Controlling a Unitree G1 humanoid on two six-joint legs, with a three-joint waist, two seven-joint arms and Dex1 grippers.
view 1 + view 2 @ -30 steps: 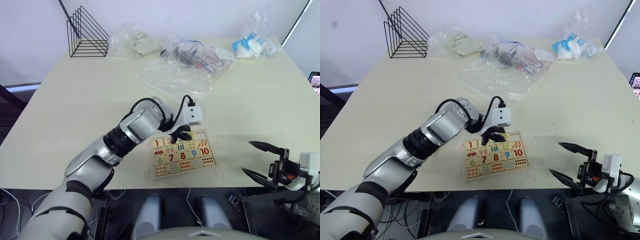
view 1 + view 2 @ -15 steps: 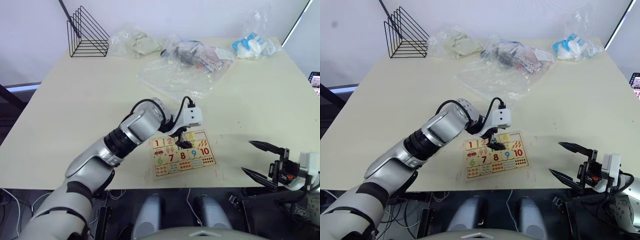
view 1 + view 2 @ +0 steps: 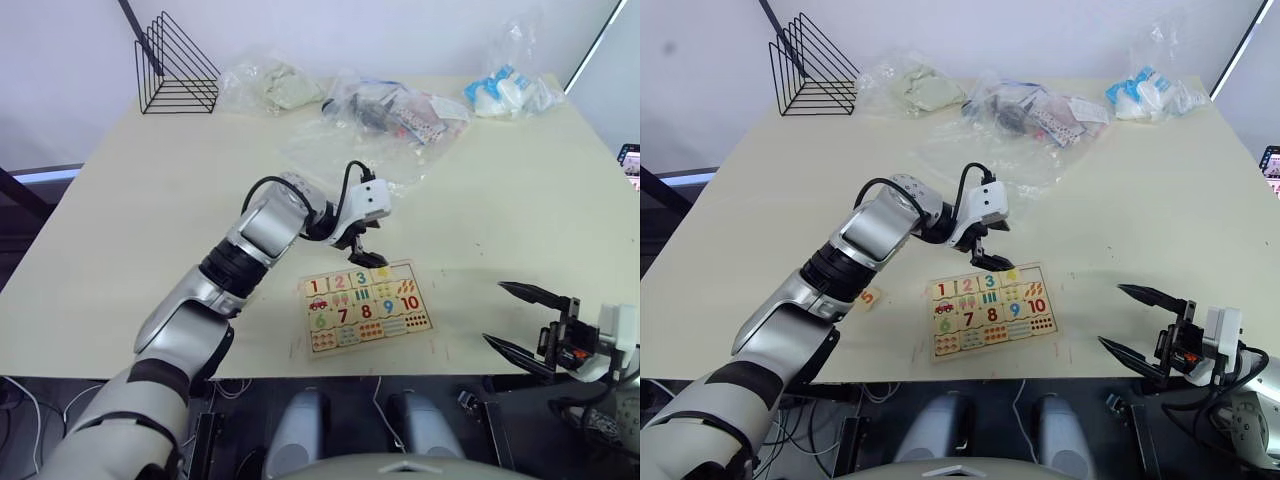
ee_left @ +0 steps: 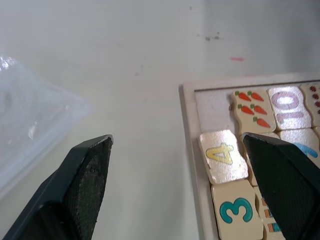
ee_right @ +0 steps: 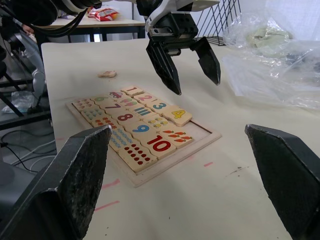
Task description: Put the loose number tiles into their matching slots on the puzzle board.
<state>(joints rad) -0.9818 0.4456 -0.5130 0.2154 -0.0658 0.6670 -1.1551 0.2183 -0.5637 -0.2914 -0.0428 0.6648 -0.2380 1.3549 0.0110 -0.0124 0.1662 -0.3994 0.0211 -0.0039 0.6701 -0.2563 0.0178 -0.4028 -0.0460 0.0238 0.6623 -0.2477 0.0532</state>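
The puzzle board (image 3: 430,305) lies near the table's front edge. Number tiles 1, 2 and 3 sit in its top row, and a yellow 4 tile (image 4: 222,156) lies beside the 3, slightly askew. One slot (image 4: 212,104) at the end of that row is bare. A loose 5 tile (image 3: 869,296) rests on the table left of the board. My left gripper (image 3: 365,251) hangs open just above the board's far edge, holding nothing. My right gripper (image 3: 493,313) is open and empty, right of the board by the table's front edge.
A black wire rack (image 3: 175,65) stands at the far left corner. Several plastic bags (image 3: 350,140) with contents lie across the far side of the table. Small pink marks (image 4: 236,59) dot the table beside the board.
My left gripper has opened, left the 4 tile in the board's top row, and lifted back toward the far side. The right arm has not moved.
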